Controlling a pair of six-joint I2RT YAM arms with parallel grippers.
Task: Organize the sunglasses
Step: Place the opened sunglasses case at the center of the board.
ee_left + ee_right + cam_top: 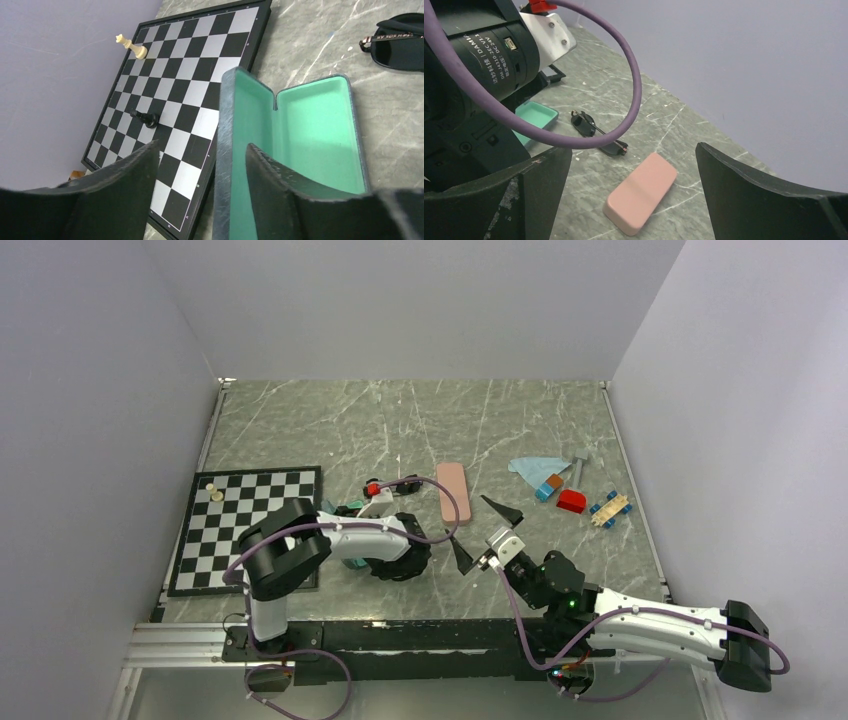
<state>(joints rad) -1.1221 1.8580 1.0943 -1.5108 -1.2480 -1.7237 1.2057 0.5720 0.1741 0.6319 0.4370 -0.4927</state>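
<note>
The black-framed sunglasses (400, 42) lie folded on the table just beyond the open slate-blue case (310, 130), whose lining is teal. They also show in the right wrist view (596, 132), between that case (534, 117) and the closed pink case (641, 192). My left gripper (201, 146) is open, its fingers on either side of the case's upright near wall. My right gripper (634, 150) is open and empty, hovering just short of the pink case (452, 490). The white-framed sunglasses are out of view.
A chessboard (250, 525) lies left of the open case, with a white piece (131, 46) and a black piece (145, 118) on it. A light blue cloth (535, 468) and small toys (571, 501) sit at the right. Walls enclose the table.
</note>
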